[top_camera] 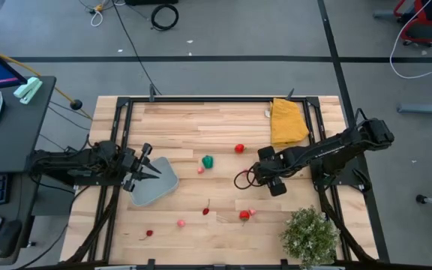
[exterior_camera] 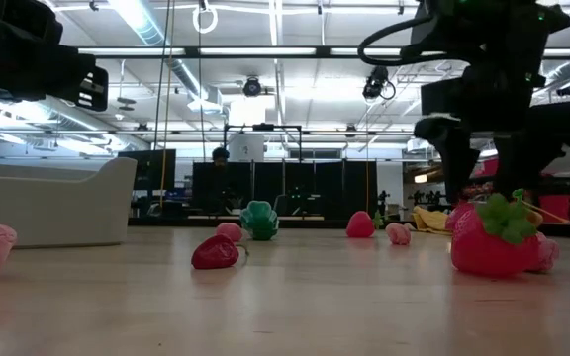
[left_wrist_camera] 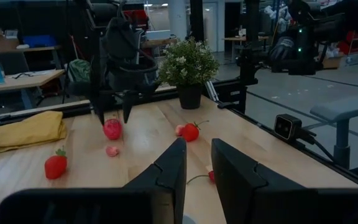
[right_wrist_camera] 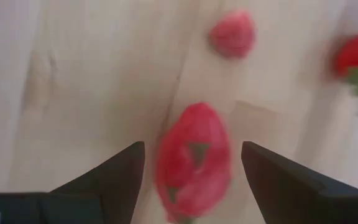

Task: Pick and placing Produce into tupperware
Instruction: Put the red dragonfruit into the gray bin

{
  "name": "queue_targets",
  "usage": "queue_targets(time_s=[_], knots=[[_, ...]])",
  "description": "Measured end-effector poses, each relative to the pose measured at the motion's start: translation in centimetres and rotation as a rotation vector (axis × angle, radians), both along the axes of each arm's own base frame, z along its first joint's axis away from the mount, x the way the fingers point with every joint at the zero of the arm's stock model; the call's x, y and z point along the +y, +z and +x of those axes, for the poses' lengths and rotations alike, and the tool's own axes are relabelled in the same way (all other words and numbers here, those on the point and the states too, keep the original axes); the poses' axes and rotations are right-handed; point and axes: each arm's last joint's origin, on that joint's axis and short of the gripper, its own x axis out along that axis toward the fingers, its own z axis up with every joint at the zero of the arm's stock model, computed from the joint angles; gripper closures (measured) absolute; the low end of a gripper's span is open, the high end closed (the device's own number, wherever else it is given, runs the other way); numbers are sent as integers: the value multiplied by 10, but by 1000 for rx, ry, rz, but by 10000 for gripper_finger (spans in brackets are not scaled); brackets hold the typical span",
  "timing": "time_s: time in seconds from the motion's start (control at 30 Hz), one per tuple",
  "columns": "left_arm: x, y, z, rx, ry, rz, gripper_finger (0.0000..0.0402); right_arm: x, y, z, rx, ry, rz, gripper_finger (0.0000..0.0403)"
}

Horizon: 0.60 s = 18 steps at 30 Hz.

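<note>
My right gripper (top_camera: 268,174) points down near the table's middle right, open. Its fingers stand on either side of a red strawberry (right_wrist_camera: 194,155) that lies on the wood, with a gap on each side. The left wrist view shows this gripper (left_wrist_camera: 114,117) just above that strawberry (left_wrist_camera: 112,129). The tupperware (top_camera: 156,184) rests on its base at the table's left. My left gripper (top_camera: 150,161) hangs level above the tupperware's far rim, its fingers a little apart with nothing between them. Other produce lies scattered: a green piece (top_camera: 207,160), a red one (top_camera: 239,148) and a leafy strawberry (top_camera: 244,215).
A folded yellow cloth (top_camera: 287,121) lies at the far right. A bushy potted plant (top_camera: 308,234) stands at the near right corner. Small red and pink pieces (top_camera: 180,222) dot the near half of the table. Black frame rails (top_camera: 123,127) run along the sides.
</note>
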Motion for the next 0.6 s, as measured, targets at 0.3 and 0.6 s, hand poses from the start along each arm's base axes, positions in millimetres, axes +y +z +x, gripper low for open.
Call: queue_targets(time_s=[0.3,0.6], knots=[[0,1,0,-14,0,22,315,-1,-20,-7,-48,-76,39,125],[0,1,0,-38,1,82,319,-2,-32,-17,-30,-203,72,129]])
